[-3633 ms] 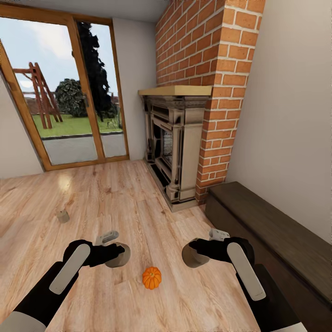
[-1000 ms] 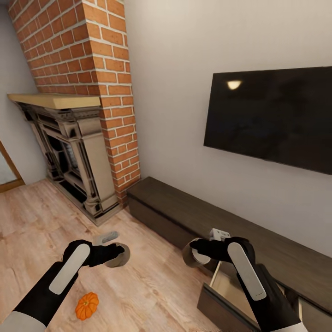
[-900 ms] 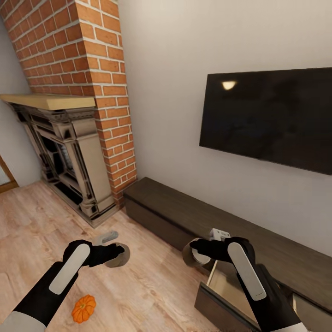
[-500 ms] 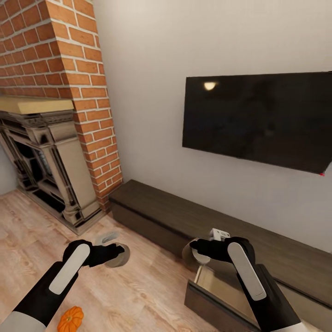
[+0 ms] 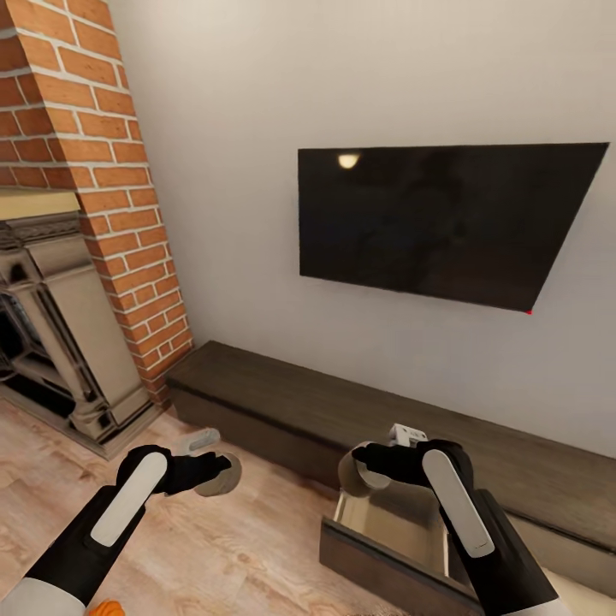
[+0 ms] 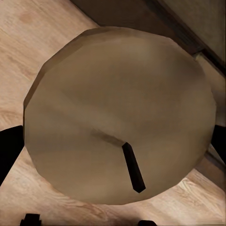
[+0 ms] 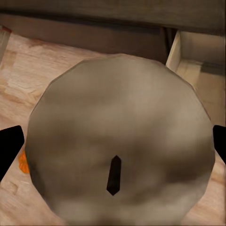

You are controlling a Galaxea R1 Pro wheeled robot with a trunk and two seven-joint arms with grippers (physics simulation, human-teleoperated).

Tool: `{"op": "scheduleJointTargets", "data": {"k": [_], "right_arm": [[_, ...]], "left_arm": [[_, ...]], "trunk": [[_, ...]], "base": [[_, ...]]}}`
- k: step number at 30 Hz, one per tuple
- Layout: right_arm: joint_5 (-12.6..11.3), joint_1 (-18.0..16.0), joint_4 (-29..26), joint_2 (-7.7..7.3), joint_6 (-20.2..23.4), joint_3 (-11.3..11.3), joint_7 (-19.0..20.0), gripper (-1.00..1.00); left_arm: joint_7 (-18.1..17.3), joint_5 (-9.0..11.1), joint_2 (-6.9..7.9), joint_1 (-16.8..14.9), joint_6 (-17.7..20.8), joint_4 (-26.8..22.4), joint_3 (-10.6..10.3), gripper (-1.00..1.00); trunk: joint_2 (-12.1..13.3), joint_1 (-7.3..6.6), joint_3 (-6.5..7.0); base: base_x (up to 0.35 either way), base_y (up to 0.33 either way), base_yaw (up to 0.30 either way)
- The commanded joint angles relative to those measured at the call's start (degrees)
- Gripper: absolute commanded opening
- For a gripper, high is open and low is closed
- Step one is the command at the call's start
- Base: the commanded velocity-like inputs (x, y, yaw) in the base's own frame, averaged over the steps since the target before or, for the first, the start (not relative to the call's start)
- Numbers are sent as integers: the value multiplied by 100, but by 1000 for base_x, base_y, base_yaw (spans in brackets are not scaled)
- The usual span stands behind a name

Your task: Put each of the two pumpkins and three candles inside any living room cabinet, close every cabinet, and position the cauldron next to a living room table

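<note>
Arms reach forward, level, at chest height. My left gripper point(image 5: 214, 473) grasps one candle point(image 5: 219, 476), my right gripper point(image 5: 364, 470) a second candle point(image 5: 358, 473) near the cabinet's point(image 5: 282, 402) one open drawer point(image 5: 389, 535). One pumpkin point(image 5: 104, 608) lies on the floor point(image 5: 222, 547).

Matt dark-brown wood grain covers the cabinet point(image 5: 359, 406); its open drawer point(image 5: 395, 532) is pale and smooth inside. Beside the cabinet, rough red brick chimney point(image 5: 94, 171). Above it, a glossy black television point(image 5: 436, 222). The candles point(image 6: 117, 113) point(image 7: 120, 141) look waxy and matt, perhaps.
</note>
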Motion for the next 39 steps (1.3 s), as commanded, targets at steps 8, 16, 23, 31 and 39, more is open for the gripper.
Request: {"op": "scheduleJointTargets", "data": {"k": [8,16,23,31,39], "right_arm": [[-65,-7,-4,-4,1,10,-60,-100],[-65,-7,-4,-4,1,10,-60,-100],[-65,-7,-4,-4,1,10,-60,-100],[-65,-7,-4,-4,1,10,-60,-100],[-65,-7,-3,-4,1,10,-60,-100]], "left_arm": [[63,60,2,-4,-4,-9,-11,-100],[63,60,4,-4,-4,-9,-11,-100],[63,52,2,0,-4,-9,-11,-100],[63,51,2,-4,-4,-9,-11,-100],[63,52,8,-4,-4,-9,-11,-100]], "trunk": [[317,-176,137],[638,-351,281],[918,-505,406],[1239,-681,550],[1560,-856,694]], "base": [[0,0,-274],[0,0,-274],[0,0,-274],[0,0,-275],[0,0,-275]]}}
